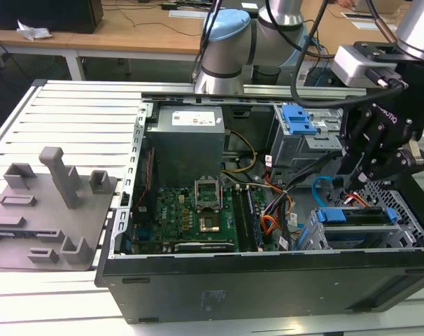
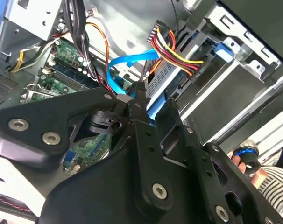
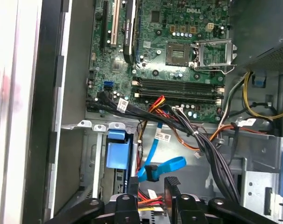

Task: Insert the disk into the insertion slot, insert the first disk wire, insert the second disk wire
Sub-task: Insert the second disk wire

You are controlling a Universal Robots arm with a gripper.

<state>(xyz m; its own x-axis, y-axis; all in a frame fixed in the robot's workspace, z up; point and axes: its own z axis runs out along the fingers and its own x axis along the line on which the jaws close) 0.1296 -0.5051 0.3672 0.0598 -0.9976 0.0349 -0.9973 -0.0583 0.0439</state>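
Observation:
The disk (image 1: 355,216), in its blue carrier (image 2: 225,49), sits inside the silver insertion slot (image 1: 380,241) at the exterior view's right end of the open computer case. The first disk wire (image 2: 179,53), an orange-red-yellow-black bundle, runs to the disk's end. The second disk wire (image 3: 156,142), light blue, loops above the cage, and its dark plug (image 3: 151,172) hangs free at my fingertips. My gripper (image 3: 152,184) hovers just over the cage (image 3: 88,163), open, with its fingertips just short of that plug and not clamped on it.
The motherboard (image 1: 198,210), power supply (image 1: 187,140) and thick black cable bundles (image 3: 197,140) fill the case beside the cage. A taller grey cage with a blue latch (image 1: 299,122) stands behind. A grey fixture plate (image 1: 51,210) lies at the exterior view's left. A striped sleeve (image 2: 274,175) is nearby.

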